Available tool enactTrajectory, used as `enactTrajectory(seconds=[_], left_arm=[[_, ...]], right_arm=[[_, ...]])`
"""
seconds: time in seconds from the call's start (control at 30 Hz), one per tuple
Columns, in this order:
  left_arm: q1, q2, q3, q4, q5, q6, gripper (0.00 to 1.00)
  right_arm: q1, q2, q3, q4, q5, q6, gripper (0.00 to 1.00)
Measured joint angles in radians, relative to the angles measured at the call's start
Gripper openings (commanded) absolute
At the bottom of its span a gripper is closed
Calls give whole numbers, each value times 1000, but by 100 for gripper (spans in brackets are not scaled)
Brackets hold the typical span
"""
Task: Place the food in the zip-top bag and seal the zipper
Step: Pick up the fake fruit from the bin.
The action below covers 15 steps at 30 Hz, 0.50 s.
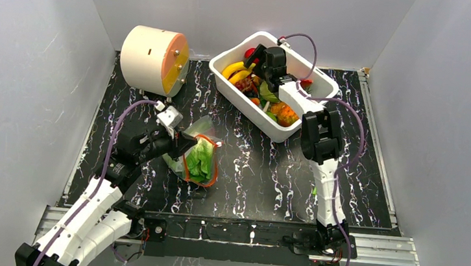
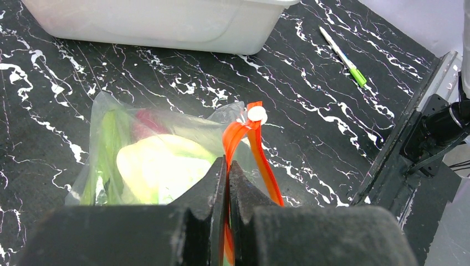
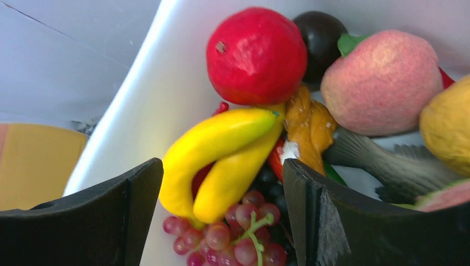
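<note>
The clear zip-top bag [image 1: 197, 156] lies on the black mat with green leafy greens [image 1: 201, 159] inside; it also shows in the left wrist view [image 2: 144, 155]. My left gripper [image 2: 228, 166] is shut on the bag's orange-red zipper [image 2: 238, 138] and holds the mouth up. My right gripper [image 3: 221, 183] is open inside the white tub [image 1: 236, 97], its jaws either side of the yellow banana [image 3: 221, 152] and above red grapes [image 3: 238, 233]. A red pomegranate [image 3: 256, 55], a pink peach [image 3: 382, 80] and a dark plum [image 3: 321, 36] lie behind.
A cream cylinder with an orange face [image 1: 155, 60] stands at the back left. A green and white pen [image 2: 343, 55] lies on the mat near the right arm's base. Grey walls enclose the mat on three sides.
</note>
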Motion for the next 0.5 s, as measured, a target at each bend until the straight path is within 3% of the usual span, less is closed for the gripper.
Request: enactTrajectory(seconds=[0.2, 0.5], left_arm=[[0, 11, 1, 13, 0, -7, 0], [0, -5, 1, 19, -9, -14, 0]], right_arm=[[0, 54, 46, 106, 2, 101, 83], [1, 131, 143, 76, 40, 249, 77]])
